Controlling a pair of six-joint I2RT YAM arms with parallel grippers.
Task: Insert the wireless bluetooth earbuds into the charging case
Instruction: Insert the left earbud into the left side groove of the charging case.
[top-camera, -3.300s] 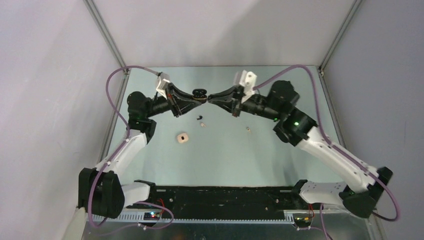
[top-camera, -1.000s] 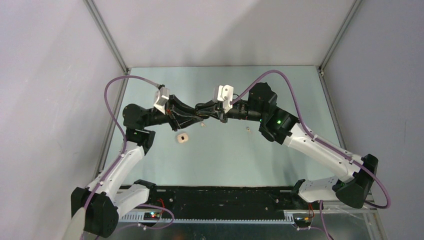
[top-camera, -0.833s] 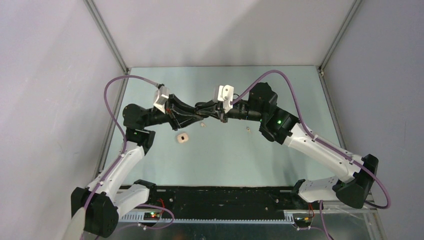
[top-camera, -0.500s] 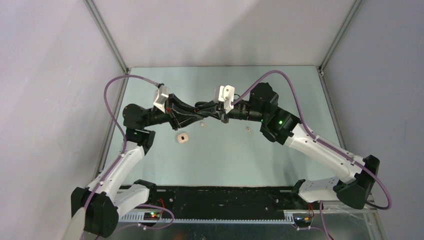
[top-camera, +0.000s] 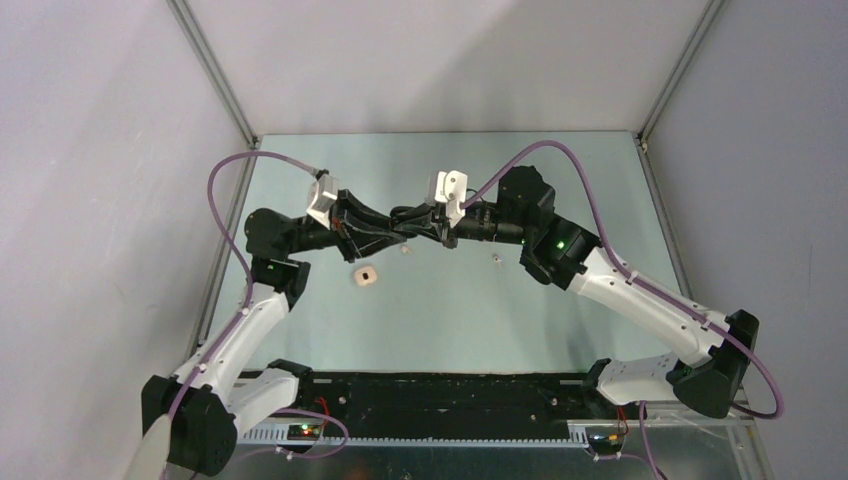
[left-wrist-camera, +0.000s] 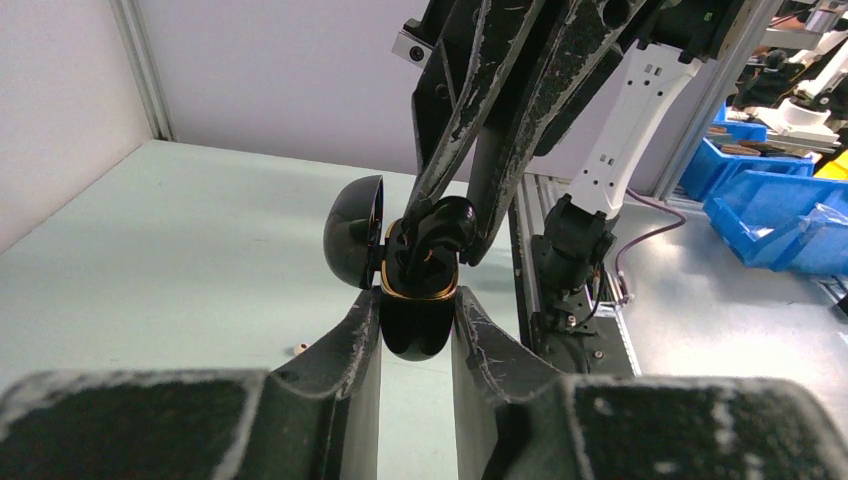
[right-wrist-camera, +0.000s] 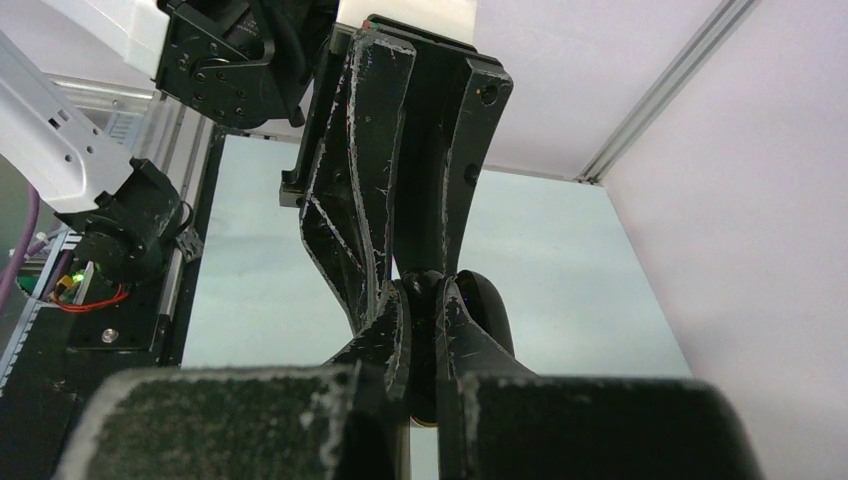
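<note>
Left gripper (left-wrist-camera: 418, 300) is clamped on the black case (left-wrist-camera: 412, 335), one finger on each side, holding it up off the table (top-camera: 560, 170). I can see its lid (left-wrist-camera: 352, 245) hinged open to the left and the gold rim facing up. Right gripper (right-wrist-camera: 422, 300) comes in from the opposite side, its fingers pressed together, tips right at the mouth of the case. Between those tips I make out a glossy dark blob, which looks like a black bud (left-wrist-camera: 445, 222) pinched there and sitting at the opening. It's black on black, so I can't say how far in it is. From overhead, the two grippers meet nose to nose above the middle of the table. Down on the surface, a cream case (top-camera: 363, 276) lies a little left of centre, just below the left gripper. One cream bud (top-camera: 405, 250) lies just below the meeting point, another (top-camera: 496, 259) off to the right.
</note>
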